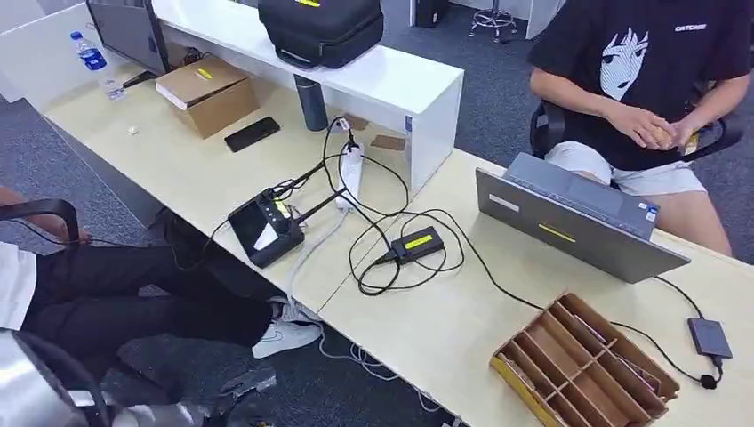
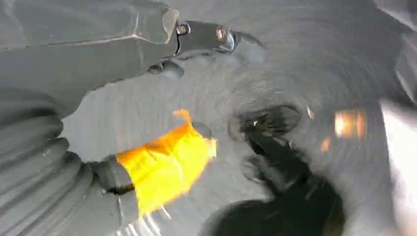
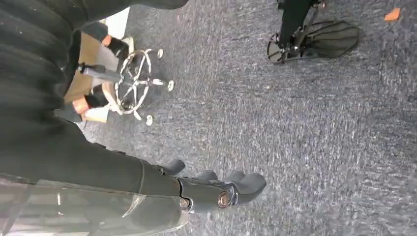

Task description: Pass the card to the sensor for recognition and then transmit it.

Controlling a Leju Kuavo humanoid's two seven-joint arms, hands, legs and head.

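Pale beige office desk (image 1: 498,311). Black boxy sensor unit (image 1: 267,229) at 9 o'clock, with a pale rectangle on its face; card or not, cannot tell. Brown cardboard divider tray (image 1: 578,369) at 5 o'clock. Left hand (image 2: 113,59) blurred, fingers apart, empty. Right hand (image 3: 206,189) over grey carpet (image 3: 319,137), fingers released, empty.

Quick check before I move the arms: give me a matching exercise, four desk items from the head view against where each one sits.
Things:
1. grey open laptop
2. brown cardboard divider tray
3. clear plastic water bottle with blue label
4. black hard carry case

Places:
A. far left corner of the desk
B. on the raised white shelf
C. in front of the seated person in the black T-shirt
D. near edge of the desk, right side

Pairs: 1-C, 2-D, 3-A, 4-B
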